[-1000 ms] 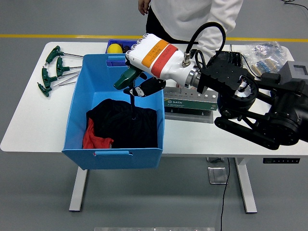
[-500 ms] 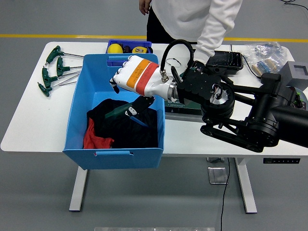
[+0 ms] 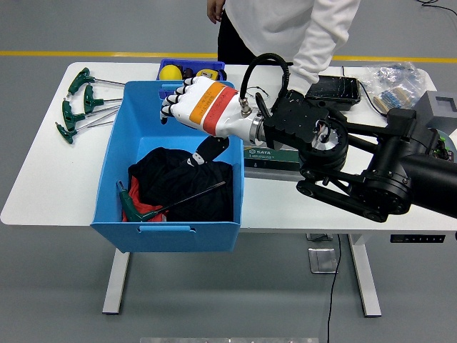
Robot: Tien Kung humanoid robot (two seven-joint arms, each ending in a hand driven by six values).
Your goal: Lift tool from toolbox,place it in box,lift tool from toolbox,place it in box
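Dropped from the right hand (image 3: 191,106) since half a second ago: green-handled T-wrench (image 3: 153,207), now lying on dark cloth (image 3: 187,187) inside the blue box (image 3: 114,153), handle toward the near-left corner, shaft slanting up to the right. White table (image 3: 43,171) beneath, carrying box and green toolbox (image 3: 275,156) just right of it. Lowered a little over the box's far half, fingers spread and holding nothing. More green T-wrenches (image 3: 80,103) on the table left of the box. Small blue tray (image 3: 191,69) behind the box. Person's sleeve (image 3: 314,43) reaching down at the far side.
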